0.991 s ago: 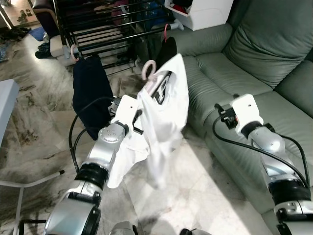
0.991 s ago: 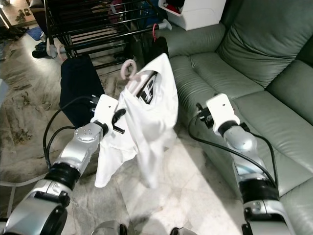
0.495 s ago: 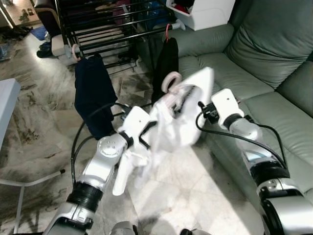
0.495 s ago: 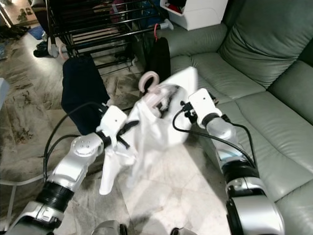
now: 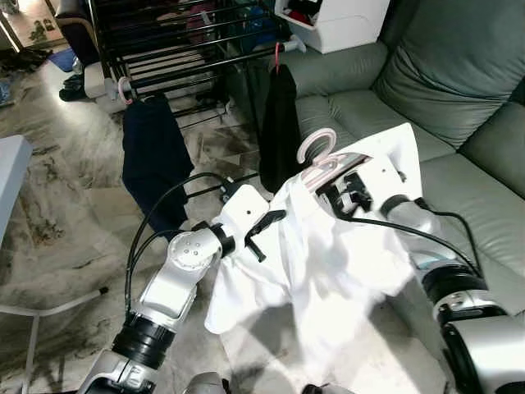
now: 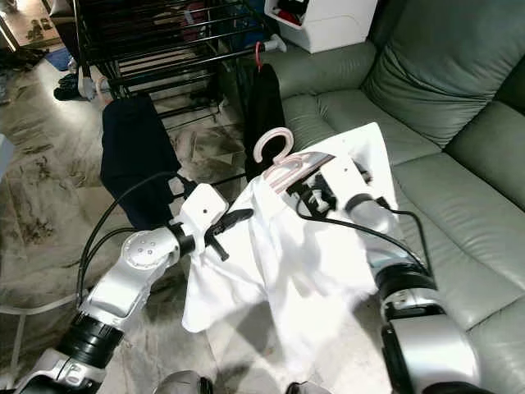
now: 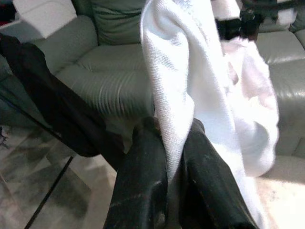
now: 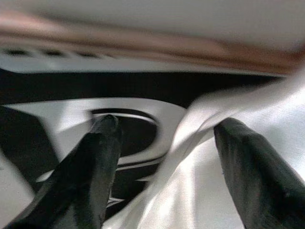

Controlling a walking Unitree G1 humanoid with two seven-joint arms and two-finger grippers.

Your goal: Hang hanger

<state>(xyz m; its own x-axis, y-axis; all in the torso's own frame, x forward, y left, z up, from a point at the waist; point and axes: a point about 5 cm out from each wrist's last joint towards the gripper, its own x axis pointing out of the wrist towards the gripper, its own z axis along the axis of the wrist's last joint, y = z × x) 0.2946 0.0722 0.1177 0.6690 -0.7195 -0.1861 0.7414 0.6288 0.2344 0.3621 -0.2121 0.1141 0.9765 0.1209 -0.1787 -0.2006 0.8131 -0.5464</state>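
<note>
A white shirt (image 5: 328, 254) hangs on a pink hanger (image 5: 316, 156) held up in front of me, between the black drying rack (image 5: 189, 37) and the sofa. My left gripper (image 5: 275, 220) is shut on a fold of the shirt's fabric at its left shoulder; the left wrist view has the white cloth (image 7: 174, 90) pinched between both fingers (image 7: 143, 181). My right gripper (image 5: 340, 190) is at the collar just under the hanger, open. Its fingers (image 8: 95, 157) stand wide apart around the collar's black-printed label (image 8: 128, 138), below the pink hanger bar (image 8: 143, 45).
A navy garment (image 5: 152, 160) and a black garment (image 5: 279, 123) hang from the rack's front rails on their own hangers. A green sofa (image 5: 426, 82) fills the right side, a white box (image 5: 336, 20) behind it. A white table edge (image 5: 8, 172) is at left.
My right gripper is now at the shirt's collar under the hanger. The shirt and hanger have moved right and the cloth has spread out. The left gripper keeps its hold.
</note>
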